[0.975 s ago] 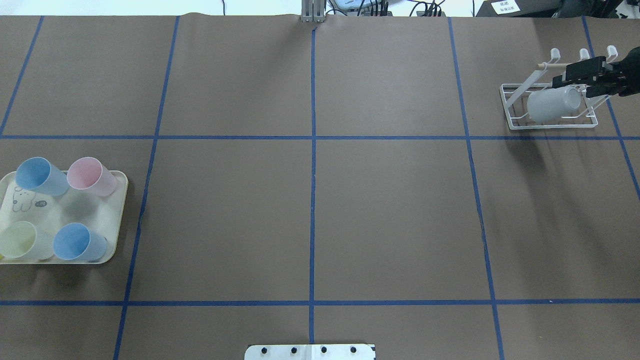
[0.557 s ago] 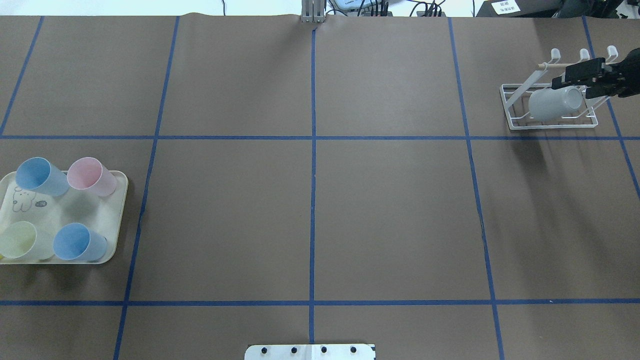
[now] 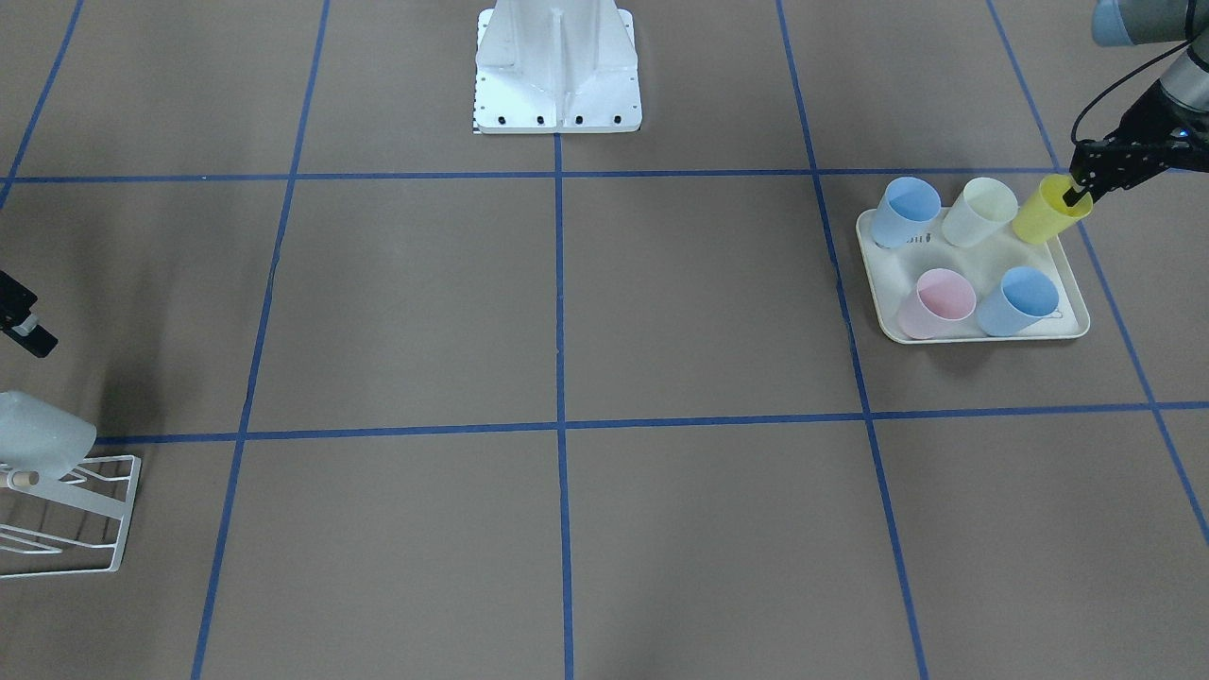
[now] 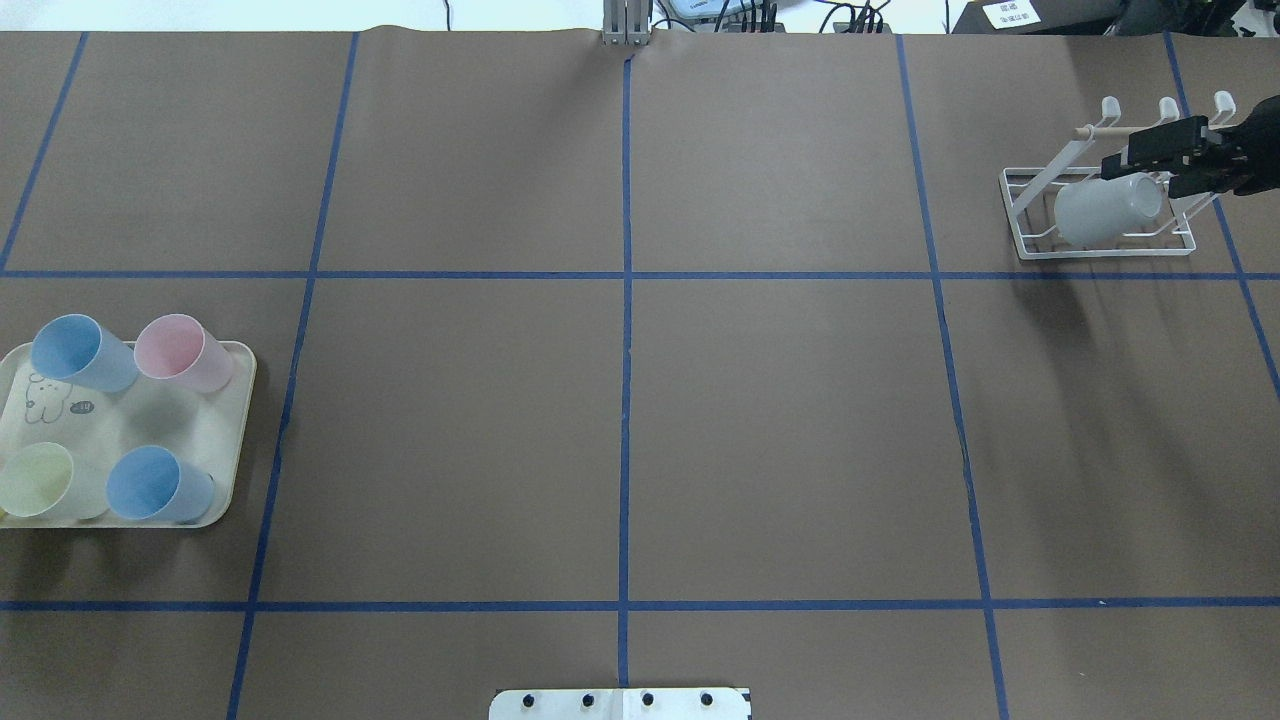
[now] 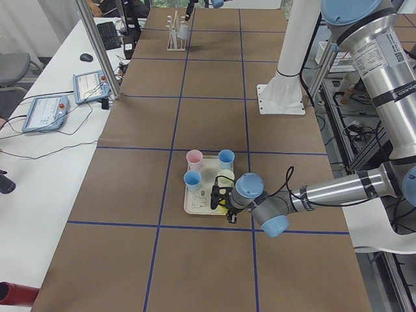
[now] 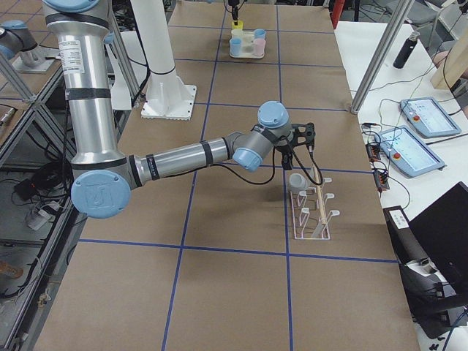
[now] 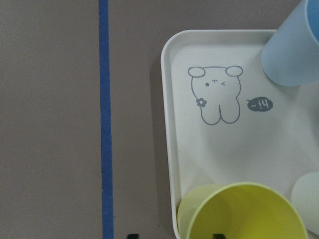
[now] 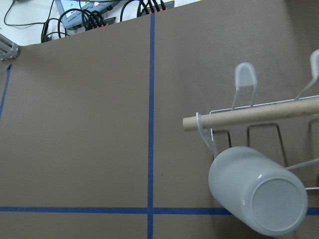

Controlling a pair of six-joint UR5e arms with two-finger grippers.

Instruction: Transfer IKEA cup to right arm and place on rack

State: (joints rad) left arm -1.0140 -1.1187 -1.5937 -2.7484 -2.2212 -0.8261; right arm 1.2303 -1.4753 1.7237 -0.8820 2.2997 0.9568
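A pale grey IKEA cup point(image 4: 1100, 212) point(image 8: 254, 194) hangs bottom-up and tilted on a prong of the white wire rack point(image 4: 1030, 215) point(image 3: 94, 515), just under its wooden dowel point(image 8: 249, 115). My right gripper point(image 4: 1135, 160) point(image 3: 24, 326) hovers open just above the cup, clear of it. At the other end of the table my left gripper point(image 3: 1075, 194) point(image 7: 174, 235) is closing. Its fingers straddle the rim wall of a yellow cup point(image 3: 1039, 212) point(image 7: 244, 214) at the corner of the tray.
The cream tray point(image 4: 240, 420) point(image 3: 963, 332) with a rabbit drawing holds two blue cups, a pink one and a pale one. Blue tape lines cross the brown table cover. The robot's white base point(image 3: 557, 66) stands at mid-table.
The grey cup has shifted very slightly on the rack. The right gripper stays almost still above it.
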